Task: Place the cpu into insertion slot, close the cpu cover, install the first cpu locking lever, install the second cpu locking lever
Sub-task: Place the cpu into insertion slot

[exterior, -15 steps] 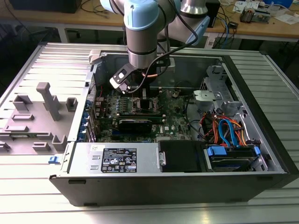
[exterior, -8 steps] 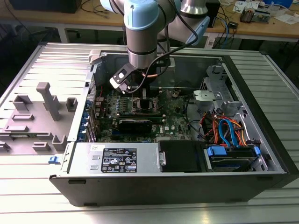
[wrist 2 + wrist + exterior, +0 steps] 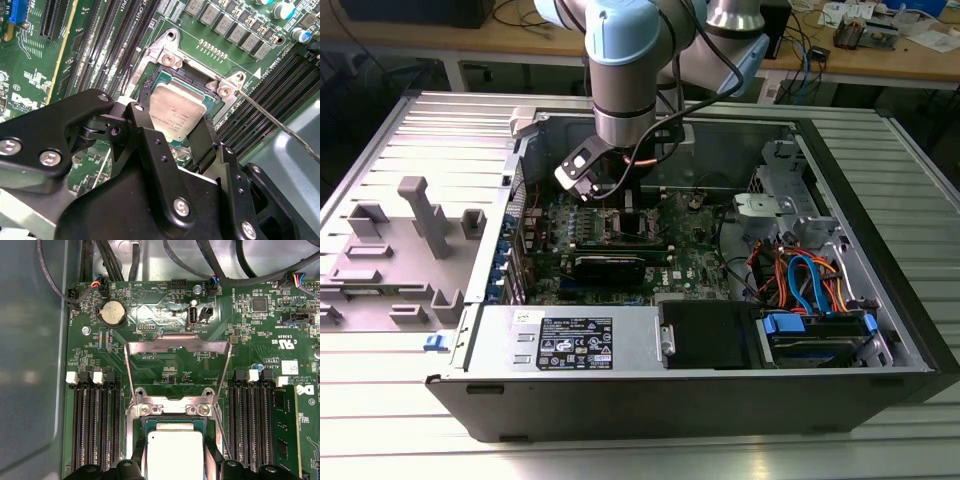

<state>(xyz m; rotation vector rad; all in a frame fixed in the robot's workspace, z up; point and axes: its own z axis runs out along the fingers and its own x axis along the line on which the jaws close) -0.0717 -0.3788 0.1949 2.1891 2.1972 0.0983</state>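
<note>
The gripper (image 3: 171, 122), clamped on the cpu (image 3: 181, 106), hovers at the insertion slot (image 3: 161, 82), cpu cover (image 3: 175, 346) raised, where level, square seating looks crucial.

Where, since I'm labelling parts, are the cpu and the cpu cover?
cpu (image 3: 175, 452): first wrist view, middle of its silvery top.
cpu cover (image 3: 150, 347): first wrist view, end bar of the open frame.

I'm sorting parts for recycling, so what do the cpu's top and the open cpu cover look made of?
cpu: top looks like matte metal, pale silvery-tan with a dull sheen.
cpu cover: probably thin stamped steel, bare silver, judging by its bent edges and bright reflections; the exact alloy can't be told.
</note>
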